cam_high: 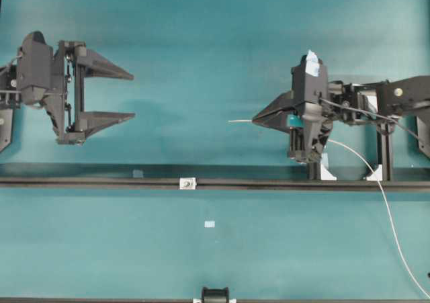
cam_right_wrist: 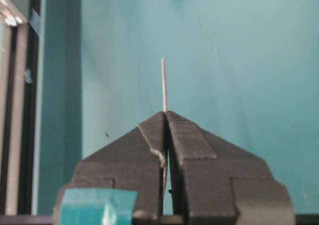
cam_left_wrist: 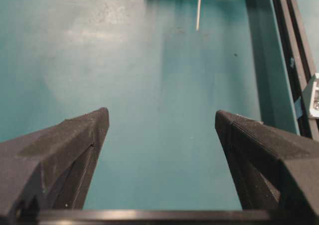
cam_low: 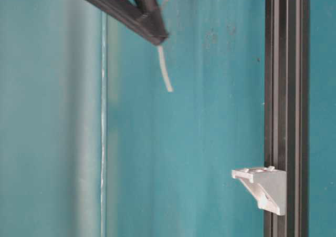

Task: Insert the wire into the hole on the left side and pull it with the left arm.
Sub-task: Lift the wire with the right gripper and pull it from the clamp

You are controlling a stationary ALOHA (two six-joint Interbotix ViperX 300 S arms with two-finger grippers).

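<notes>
While pinching the wire (cam_right_wrist: 163, 83), right claw (cam_right_wrist: 166, 114) tilted down, leftward-pointing.

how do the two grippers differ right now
The left gripper has its jaws spread wide and holds nothing; the right gripper has its jaws shut on the wire, a short end sticking out past the tips. The left is plain black, while the right carries teal tape and a white tag. The left sits at the left edge of the overhead view, the right on the right side. Both point toward the middle, above the black rail.
</notes>
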